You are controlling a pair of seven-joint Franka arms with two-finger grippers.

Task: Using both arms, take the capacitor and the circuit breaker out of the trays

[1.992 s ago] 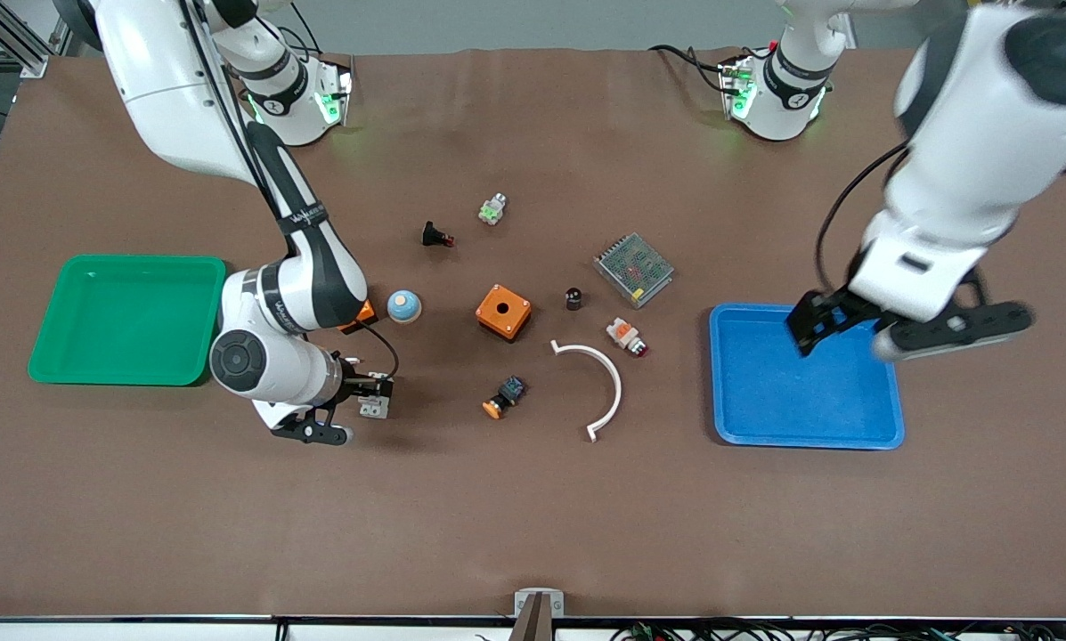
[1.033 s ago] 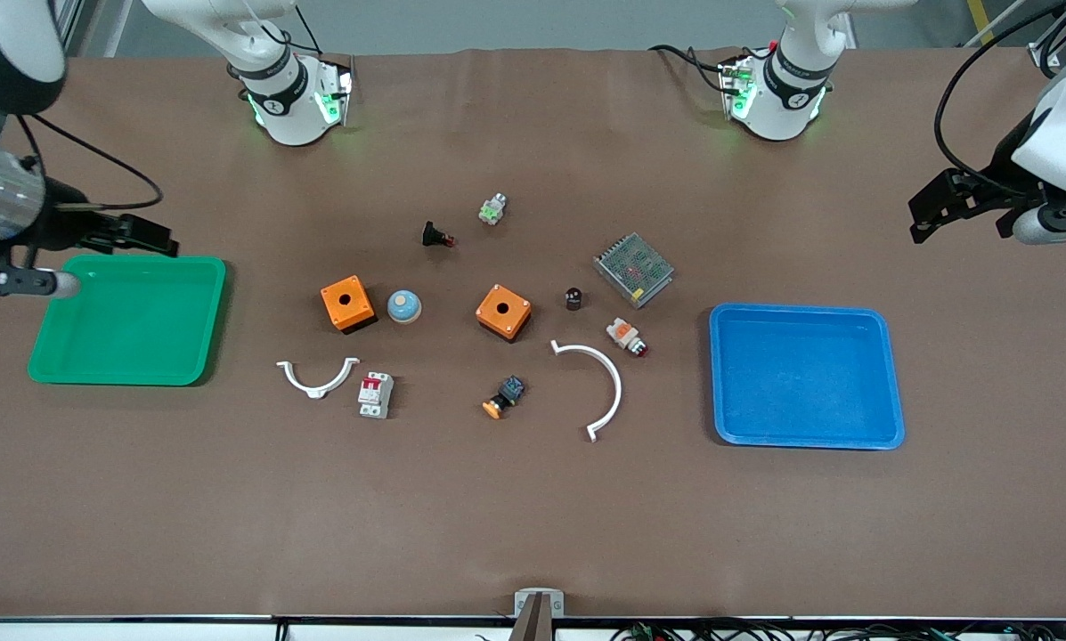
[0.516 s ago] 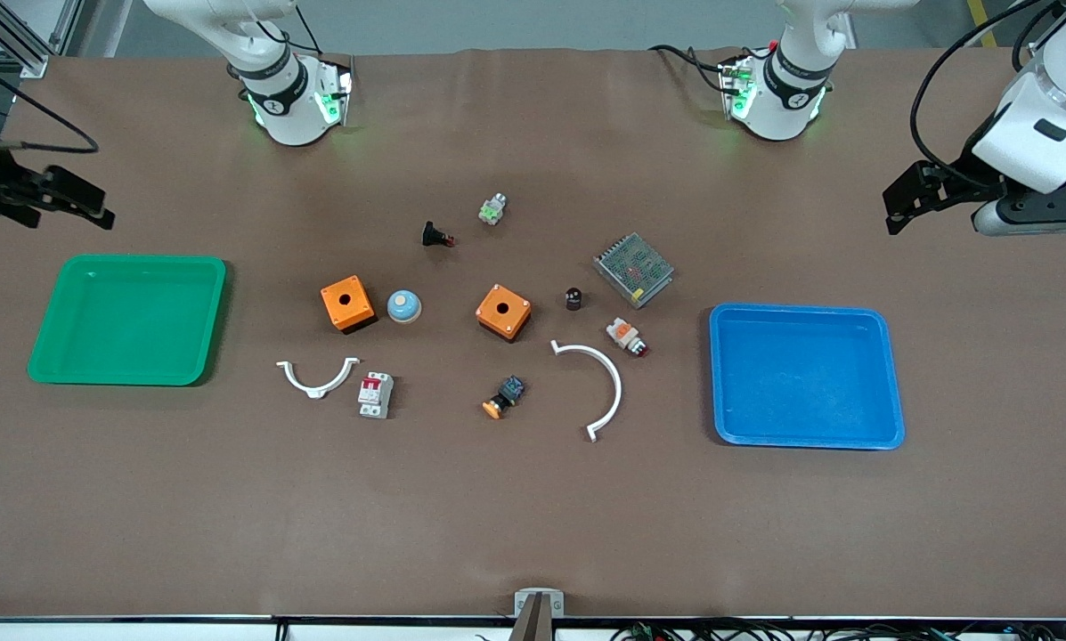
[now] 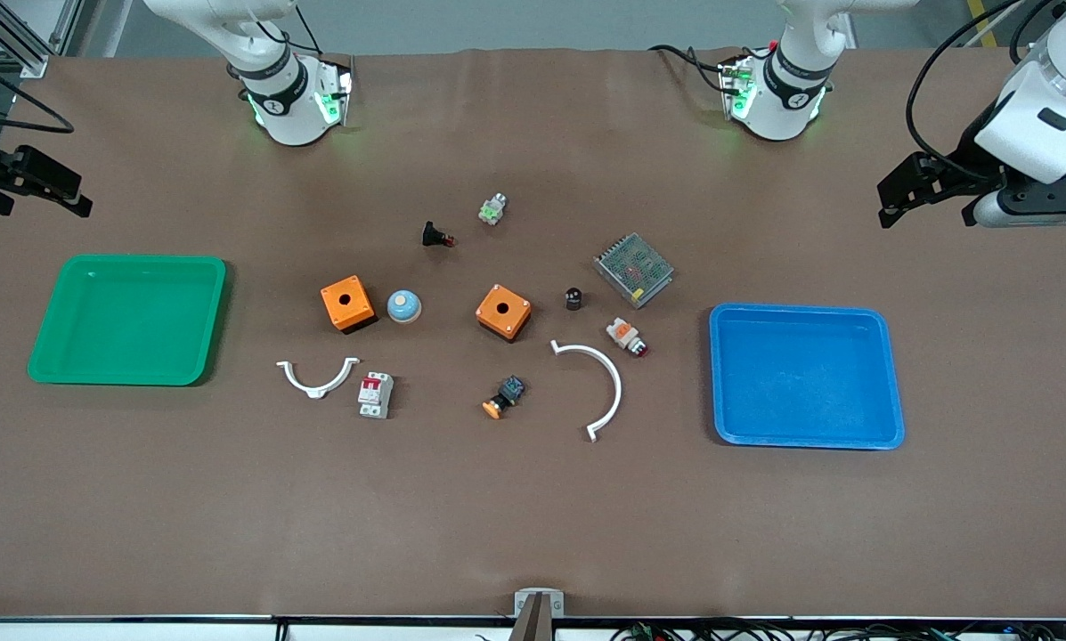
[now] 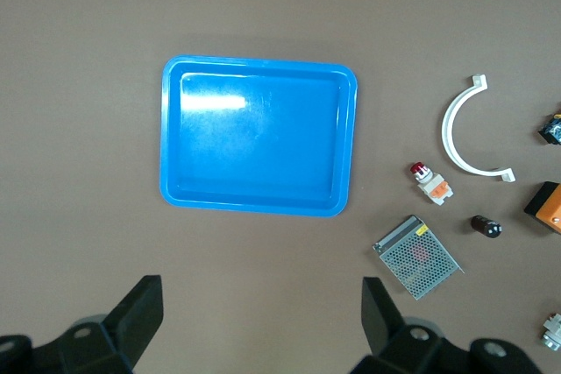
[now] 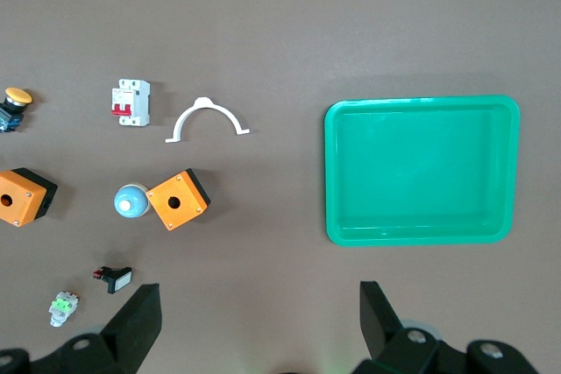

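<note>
The capacitor (image 4: 573, 298), a tiny black cylinder, stands mid-table between an orange box (image 4: 503, 312) and a metal mesh box (image 4: 634, 268); it also shows in the left wrist view (image 5: 485, 227). The breaker (image 4: 376, 393), white-grey with red levers, lies beside a small white arc (image 4: 317, 377), nearer the right arm's end; it also shows in the right wrist view (image 6: 131, 102). My left gripper (image 4: 923, 200) is open and empty, high over bare table by the blue tray (image 4: 889, 374). My right gripper (image 4: 38, 189) is open and empty, high by the green tray (image 4: 215, 320).
A second orange box (image 4: 347, 304) and a blue dome button (image 4: 403, 305) sit together. There is also a large white arc (image 4: 613, 378), a white-and-orange button (image 4: 627, 336), a black-and-blue switch (image 4: 504, 396), a black push-button (image 4: 435, 236) and a green-white part (image 4: 492, 209).
Both arms have pulled back from the table's middle to its ends. The right gripper has left the breaker's spot. The left gripper has left from over the blue tray.
</note>
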